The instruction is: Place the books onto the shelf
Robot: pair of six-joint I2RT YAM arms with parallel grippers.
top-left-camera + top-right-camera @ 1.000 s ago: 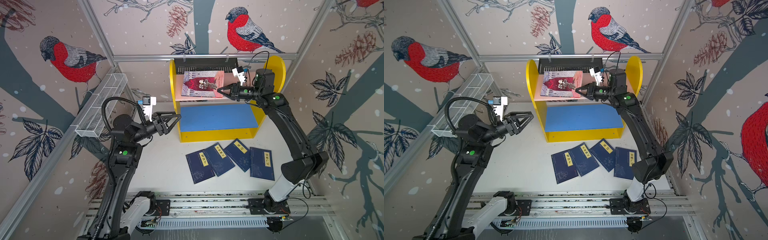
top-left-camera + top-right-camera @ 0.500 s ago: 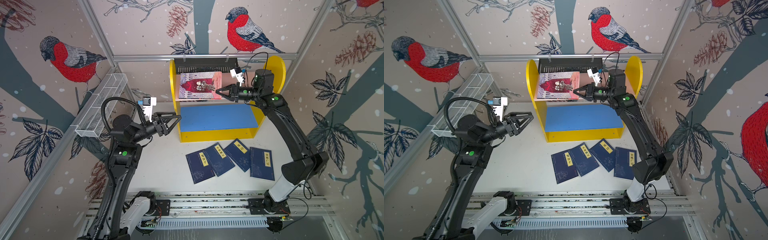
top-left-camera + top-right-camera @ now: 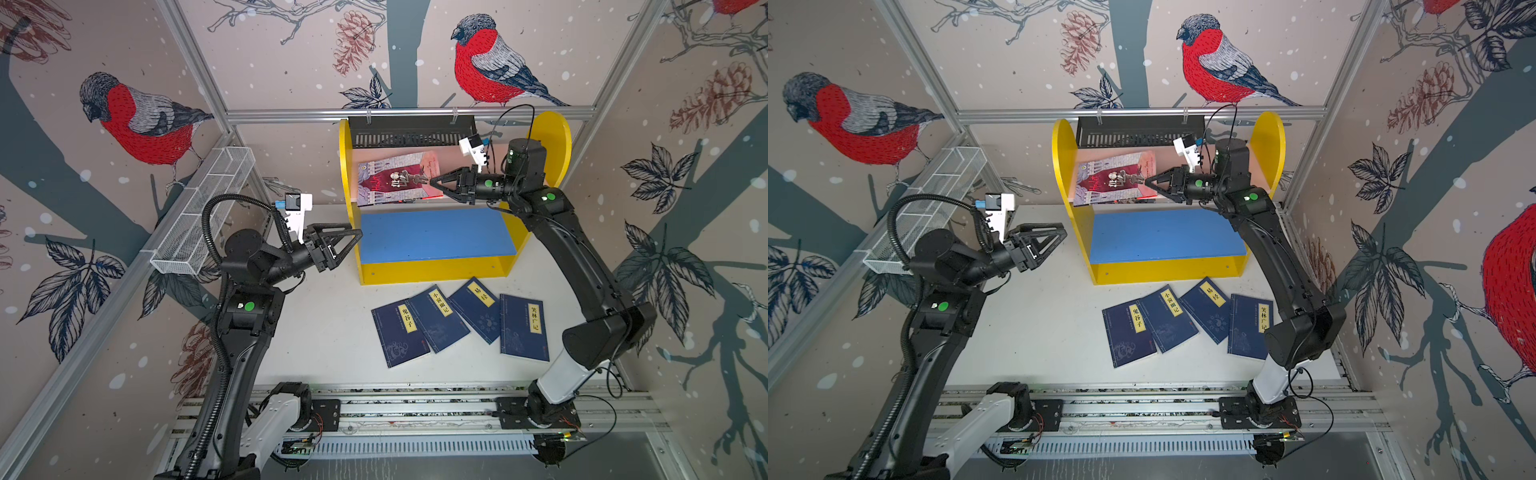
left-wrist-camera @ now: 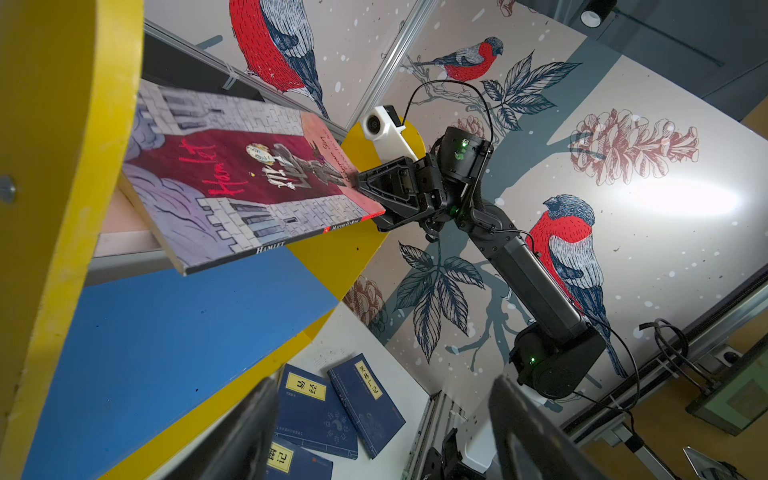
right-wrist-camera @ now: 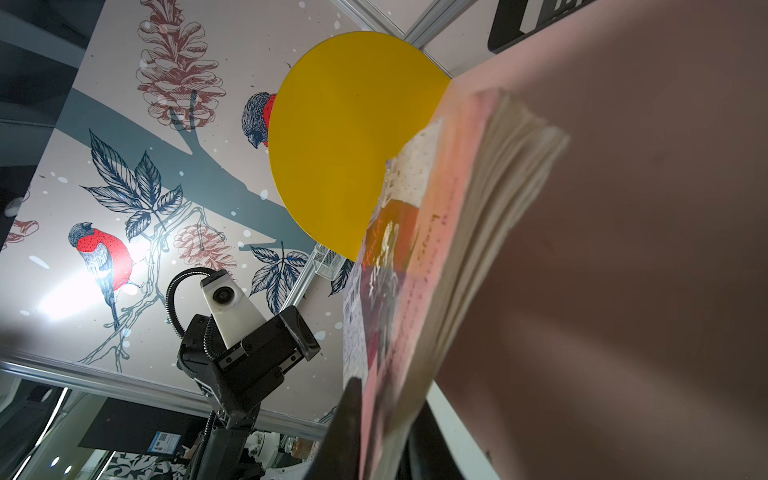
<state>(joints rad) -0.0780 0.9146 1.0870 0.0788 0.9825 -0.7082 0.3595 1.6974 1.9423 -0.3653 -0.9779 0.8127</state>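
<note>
Your right hand (image 3: 434, 182) is clamped on the red book (image 3: 390, 183), tilted over the pink board (image 3: 374, 156) of the shelf (image 3: 432, 270). Your left hand (image 3: 353, 239) stands apart, empty. Next, judged: release it flat, then collect the blue books (image 3: 436, 320).

Bird-and-pinecone wallpaper (image 3: 141, 120) covers the walls around a white tabletop (image 3: 324, 332).

Red-covered book (image 3: 1115, 180), upper centre, over pink board of shelf (image 3: 1065, 166), right tool (image 3: 1146, 181) gripping its edge. Four navy books (image 3: 1167, 320), lower centre, on counter (image 3: 1038, 332).
</note>
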